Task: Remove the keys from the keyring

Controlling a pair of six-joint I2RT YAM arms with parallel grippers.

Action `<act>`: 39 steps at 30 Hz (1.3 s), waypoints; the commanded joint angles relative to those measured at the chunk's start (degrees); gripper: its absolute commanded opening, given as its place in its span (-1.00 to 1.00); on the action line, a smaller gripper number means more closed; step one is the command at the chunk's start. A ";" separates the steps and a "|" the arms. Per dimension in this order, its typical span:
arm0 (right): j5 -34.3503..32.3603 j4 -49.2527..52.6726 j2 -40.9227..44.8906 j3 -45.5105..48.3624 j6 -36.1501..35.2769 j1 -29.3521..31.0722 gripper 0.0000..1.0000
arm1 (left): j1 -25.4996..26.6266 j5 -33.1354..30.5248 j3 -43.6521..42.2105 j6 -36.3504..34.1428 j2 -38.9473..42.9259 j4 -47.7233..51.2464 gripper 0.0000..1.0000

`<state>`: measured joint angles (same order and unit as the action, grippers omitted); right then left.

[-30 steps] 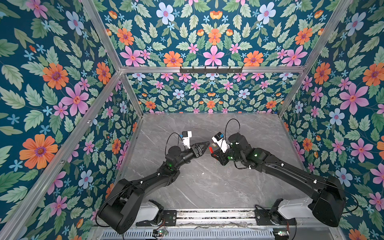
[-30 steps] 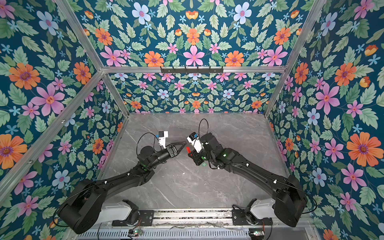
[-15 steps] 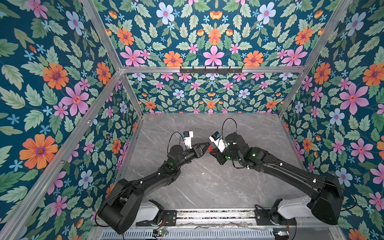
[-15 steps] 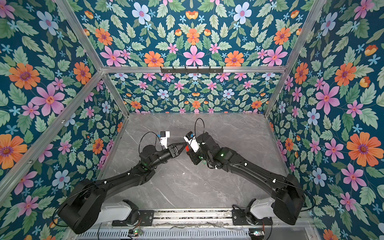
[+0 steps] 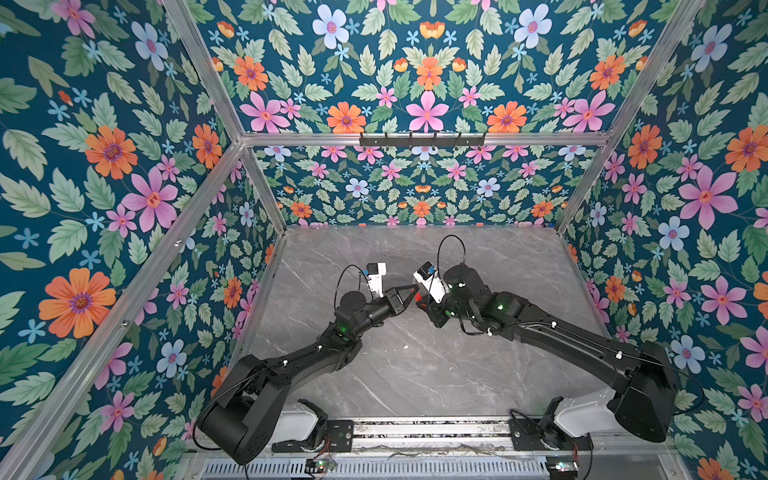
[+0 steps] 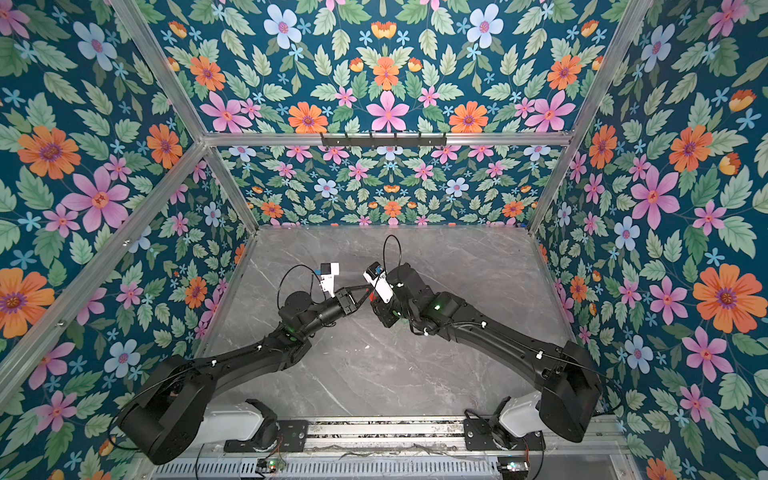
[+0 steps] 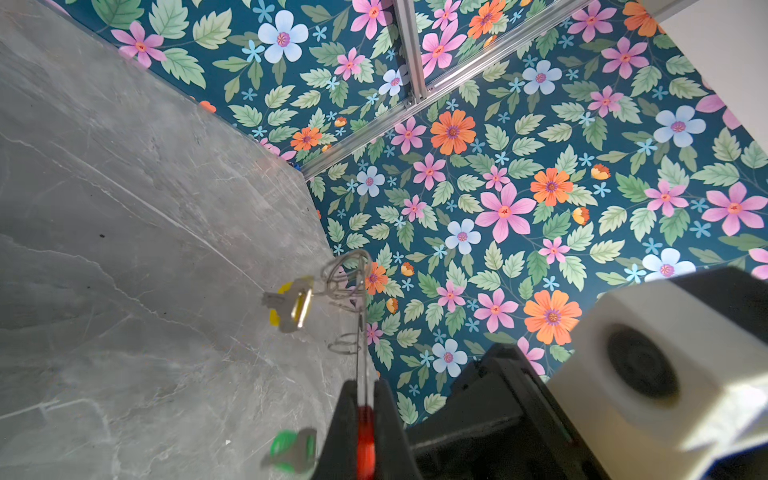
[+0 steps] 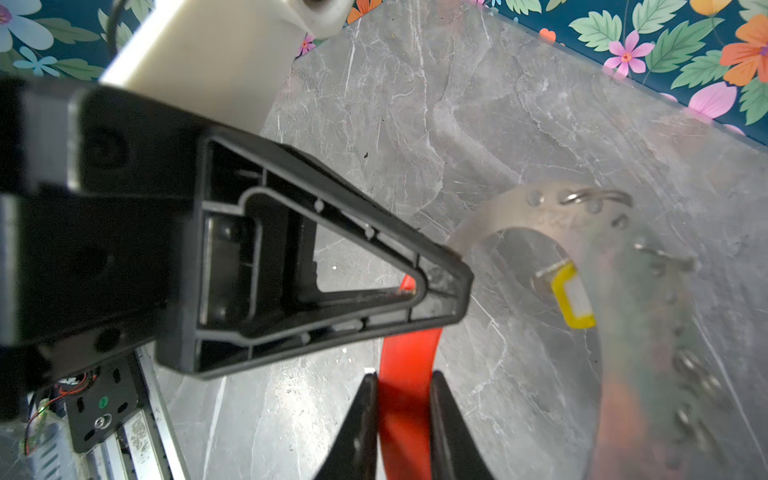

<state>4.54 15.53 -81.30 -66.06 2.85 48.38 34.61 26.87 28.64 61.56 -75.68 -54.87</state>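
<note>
Above the grey marbled table (image 5: 415,365), toward its middle, the two arms are seen meeting tip to tip, and the keyring (image 8: 511,216) is held up between them, clear of the surface. The left gripper (image 7: 365,384), whose jaws stood apart a second ago, has now been brought fully shut on the red arc of the keyring, which is seen edge-on between its fingers. The right gripper (image 8: 405,378) is set across the same red arc, a finger at each edge. Whether the band is pinched there or merely flanked cannot be told from the blurred wrist view. A second hold has thus been gained. It is judged that the keyring can now be carried by the left side alone, so that the right is freed for the keys. Neither key is judged to have been removed. The yellow-tagged key (image 7: 291,305) is hung from the rim by small split rings (image 7: 347,274), and the green-tagged key (image 7: 291,451) is seen just beside the left finger.
</note>
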 commanded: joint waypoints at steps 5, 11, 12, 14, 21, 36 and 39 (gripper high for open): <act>-1.04 -4.97 5.15 2.16 2.67 -0.06 0.17 | 0.77 -4.07 -1.47 5.58 1.74 -6.03 -1.00; 0.75 -15.17 16.49 11.16 7.83 -4.53 0.23 | 1.51 -12.38 -1.99 4.71 8.80 2.48 -1.00; 2.73 -16.31 17.92 12.44 10.27 -6.92 0.23 | 1.59 -13.75 -2.13 4.62 10.03 3.38 -1.00; 5.40 -19.96 20.58 15.81 12.33 -10.34 0.24 | 1.55 -15.15 -2.45 4.97 12.01 4.72 -1.00; 10.97 -20.51 27.43 21.87 8.81 -12.37 0.40 | 1.68 -14.81 -1.23 6.55 15.23 6.30 -1.00; 23.97 -30.03 24.17 26.14 7.45 -13.32 0.32 | 2.24 -17.51 -1.75 6.20 21.71 10.97 -1.00; 25.07 -30.29 22.40 24.82 7.35 -13.31 0.22 | 2.33 -17.23 -1.66 6.20 21.76 10.73 -1.00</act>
<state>27.86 -11.29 -58.04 -40.36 10.15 35.03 36.86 10.07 26.92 68.55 -54.11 -42.98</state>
